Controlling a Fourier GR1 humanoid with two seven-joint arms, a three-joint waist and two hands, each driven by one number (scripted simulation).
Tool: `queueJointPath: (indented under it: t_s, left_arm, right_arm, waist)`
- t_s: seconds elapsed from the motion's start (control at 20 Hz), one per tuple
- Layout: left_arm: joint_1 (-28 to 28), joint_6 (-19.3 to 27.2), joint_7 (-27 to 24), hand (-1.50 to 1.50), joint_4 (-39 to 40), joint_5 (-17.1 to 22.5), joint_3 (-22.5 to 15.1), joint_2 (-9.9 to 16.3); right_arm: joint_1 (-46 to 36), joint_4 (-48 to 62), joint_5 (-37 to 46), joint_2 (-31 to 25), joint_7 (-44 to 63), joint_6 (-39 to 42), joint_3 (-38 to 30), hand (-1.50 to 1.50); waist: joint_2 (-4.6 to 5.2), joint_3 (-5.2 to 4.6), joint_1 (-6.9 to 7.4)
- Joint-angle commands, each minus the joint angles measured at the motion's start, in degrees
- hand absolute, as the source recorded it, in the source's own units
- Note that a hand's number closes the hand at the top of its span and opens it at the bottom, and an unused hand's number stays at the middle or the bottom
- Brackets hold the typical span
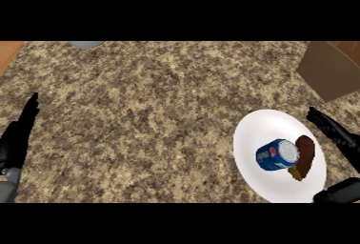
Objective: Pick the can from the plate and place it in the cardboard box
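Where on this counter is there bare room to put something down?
The wide granite stretch between the left robot hand and the plate is free. It's crowded at right: can, right robot hand, cardboard box.

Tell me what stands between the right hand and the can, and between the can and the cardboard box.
Nothing visible blocks the path between the can and the cardboard box. The can lies on the white plate with a brown item against its right side, towards the open right hand. Only bare counter separates the plate from the cardboard box at upper right.
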Motion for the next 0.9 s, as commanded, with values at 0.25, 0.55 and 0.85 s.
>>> queueJointPath:
  t_s: [0.25,0.55,0.85]
  left_arm:
    - [-1.1,0.7,0.2,0.0,1.0,-2.1,0.3,-1.8]
    - [-1.0,0.0,-1.4,0.0,2.9,-2.9,0.9,-3.1]
    - [-0.4,0.5,2.3,0.0,-1.3,-4.4,0.6,-2.9]
  right_arm:
    - [-8.8,3.9,18.0,-11.1,-6.0,-1.3,1.7,-1.5]
    - [-14.3,3.3,26.0,-12.0,-0.7,3.5,8.4,-1.5]
    - [-21.5,0.0,30.2,-12.1,11.5,13.1,13.2,-1.5]
  waist:
    - [0.04,-0.17,0.47]
    - [0.1,-0.17,0.4]
    - [-0.06,-0.16,0.73]
